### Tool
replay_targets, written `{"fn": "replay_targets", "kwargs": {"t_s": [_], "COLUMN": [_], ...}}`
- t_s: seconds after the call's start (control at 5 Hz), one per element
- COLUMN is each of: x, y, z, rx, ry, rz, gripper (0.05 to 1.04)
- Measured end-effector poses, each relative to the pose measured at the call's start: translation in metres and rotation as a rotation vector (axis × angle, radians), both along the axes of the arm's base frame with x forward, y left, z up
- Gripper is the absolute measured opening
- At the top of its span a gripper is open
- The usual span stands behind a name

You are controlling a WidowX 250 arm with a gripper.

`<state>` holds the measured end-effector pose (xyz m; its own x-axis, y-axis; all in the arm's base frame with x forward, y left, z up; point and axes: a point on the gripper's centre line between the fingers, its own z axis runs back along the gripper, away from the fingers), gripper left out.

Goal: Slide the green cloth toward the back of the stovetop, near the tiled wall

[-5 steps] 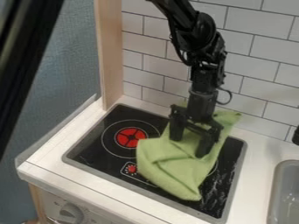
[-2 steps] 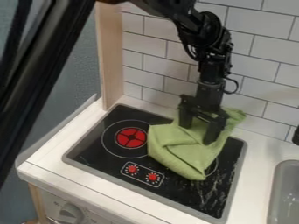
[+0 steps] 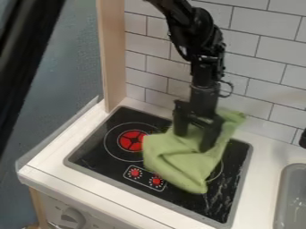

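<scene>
A white tiled wall [image 3: 269, 67] rises behind a white counter [image 3: 263, 174], beside a blue-grey surface [image 3: 65, 85]. Set into the counter is a black stovetop [image 3: 99, 156], smeared at its right. A grey sink [image 3: 295, 197] lies to the right. The green cloth [image 3: 173, 163] lies rumpled across the stovetop's middle and back; the gripper [image 3: 193, 141] stands over it, touching it, fingers spread, unclenched. Two red knob markings [image 3: 135, 172] show in front.
</scene>
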<state>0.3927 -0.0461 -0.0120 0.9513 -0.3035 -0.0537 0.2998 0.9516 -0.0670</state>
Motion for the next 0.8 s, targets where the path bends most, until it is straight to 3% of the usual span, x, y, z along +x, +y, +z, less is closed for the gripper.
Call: {"fn": "replay_targets", "kwargs": {"t_s": [0.4, 0.6, 0.8], "x": [-0.009, -0.021, -0.020], "y": [0.001, 0.006, 0.007], "z": [0.048, 0.072, 0.076], "rx": [-0.014, 0.007, 0.008], "ry": [-0.104, -0.164, -0.178], "rz": [0.028, 0.029, 0.031], "gripper": [0.999, 0.999, 0.999]}}
